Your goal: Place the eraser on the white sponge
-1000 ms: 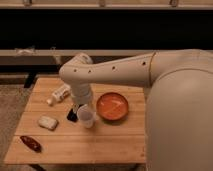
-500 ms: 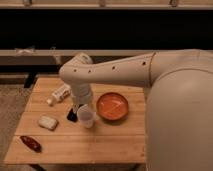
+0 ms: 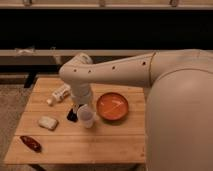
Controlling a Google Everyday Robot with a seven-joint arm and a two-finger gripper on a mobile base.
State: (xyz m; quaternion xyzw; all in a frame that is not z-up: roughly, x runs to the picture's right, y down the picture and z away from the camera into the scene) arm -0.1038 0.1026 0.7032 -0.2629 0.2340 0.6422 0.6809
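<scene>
**Nothing has moved: claw parked over the eraser, sponge bare**

Compared with the view half a second ago and a full second ago, the scene matches. The arm [image 3: 107, 70] holds the same pose, reaching in from 3 o'clock and bending down over the middle of the counter [image 3: 100, 146]. No object has shifted.

The claw [image 3: 77, 109] sits low at the foot of the arm, well above the counter and largely hidden by the thick wrist. It is released, and no grasp shows. The eraser [image 3: 72, 115], a small black block, stands on the counter below the claw, on its 8 o'clock side. Whether the two touch cannot be told.

The white sponge [image 3: 48, 122] lies flat at about 8 o'clock from the eraser, apart from it, with open wood between them and nothing on top of it.

A white cup [image 3: 86, 116] stands upright just beside the eraser at its 3 o'clock, under the wrist. An orange bowl [image 3: 112, 106] rests at 2 o'clock from the cup, near it. A white bottle [image 3: 60, 93] lies on its side at 11 o'clock from the eraser, toward the back left of the counter. A dark red-brown long object [image 3: 31, 143] lies near the front left corner, at 7 o'clock from the sponge.
</scene>
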